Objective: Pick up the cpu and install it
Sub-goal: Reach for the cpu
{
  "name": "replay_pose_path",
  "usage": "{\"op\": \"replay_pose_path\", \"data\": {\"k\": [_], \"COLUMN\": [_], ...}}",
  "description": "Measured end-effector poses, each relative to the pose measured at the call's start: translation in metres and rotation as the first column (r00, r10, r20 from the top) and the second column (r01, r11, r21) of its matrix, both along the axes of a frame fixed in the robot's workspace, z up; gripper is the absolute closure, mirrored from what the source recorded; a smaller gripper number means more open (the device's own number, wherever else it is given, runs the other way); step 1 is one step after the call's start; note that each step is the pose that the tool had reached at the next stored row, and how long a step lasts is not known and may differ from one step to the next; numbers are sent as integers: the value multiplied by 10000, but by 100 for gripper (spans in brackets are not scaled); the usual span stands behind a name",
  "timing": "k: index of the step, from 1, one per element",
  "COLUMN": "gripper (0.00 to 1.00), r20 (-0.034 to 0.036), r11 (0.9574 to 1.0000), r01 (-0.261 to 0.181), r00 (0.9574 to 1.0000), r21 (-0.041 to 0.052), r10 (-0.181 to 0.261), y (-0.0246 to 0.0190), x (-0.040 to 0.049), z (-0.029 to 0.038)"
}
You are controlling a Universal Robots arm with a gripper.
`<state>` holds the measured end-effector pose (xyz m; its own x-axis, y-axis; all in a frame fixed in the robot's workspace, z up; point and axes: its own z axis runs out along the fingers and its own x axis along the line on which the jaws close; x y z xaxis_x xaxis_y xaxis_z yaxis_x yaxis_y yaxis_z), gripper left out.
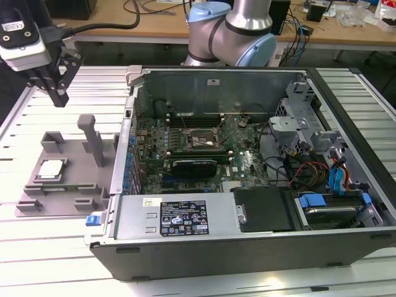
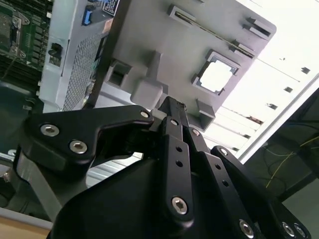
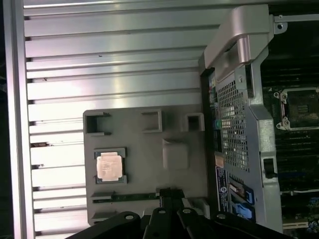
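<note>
The slatted aluminium table (image 1: 37,260) carried everything. Its edges ran out of the exterior view.

The steel computer case (image 1: 204,250) lay with its open side up. The corner at the exterior view's right was cut off. Inside it, a drive cage and loose cables covered part of the floor.

Only the silver and pale-blue base joints of the robot arm (image 1: 232,31) were visible behind the case.

The green motherboard (image 1: 247,162) lay flat in the case. Its fine parts were hard to make out. The square socket (image 1: 199,137) sat near the middle of the board, with a metal frame around a dark centre. In the first wrist view the socket (image 3: 299,107) was dim.

A matte grey plastic fixture (image 1: 62,198) lay on the table just beside the case, at the exterior view's left. It had raised blocks, slots and one upright post (image 1: 93,139).

The black gripper (image 1: 60,99) hung in the air above the fixture's side of the table. In both wrist views its own linkage hid the near edge of the fixture. The fingertips were pressed together with nothing between them, and they touched nothing.

The cpu (image 1: 51,168) lay flat in a square recess of the fixture, well apart from the gripper. It was a small square chip with a shiny silver top and a thin dark rim. In the second wrist view the cpu (image 2: 217,77) was washed out to white.
</note>
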<state>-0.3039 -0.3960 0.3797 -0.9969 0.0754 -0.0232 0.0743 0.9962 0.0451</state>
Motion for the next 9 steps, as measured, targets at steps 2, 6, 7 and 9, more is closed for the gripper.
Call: {"op": "replay_pose_path", "data": {"k": [2,6,7,9], "gripper": [89,89,89,89], "r20": [1,2,0,0], "r11": [10000,10000,10000,10000], "r01": [-1,0,-1,-1], "r00": [10000,10000,10000,10000], "r21": [0,1,-1,0], "r10": [1,0,1,1], "y": [0,0,0,0], "x": [-127,-233,-252,-276], "z": [-57,-153,-170,-196]}}
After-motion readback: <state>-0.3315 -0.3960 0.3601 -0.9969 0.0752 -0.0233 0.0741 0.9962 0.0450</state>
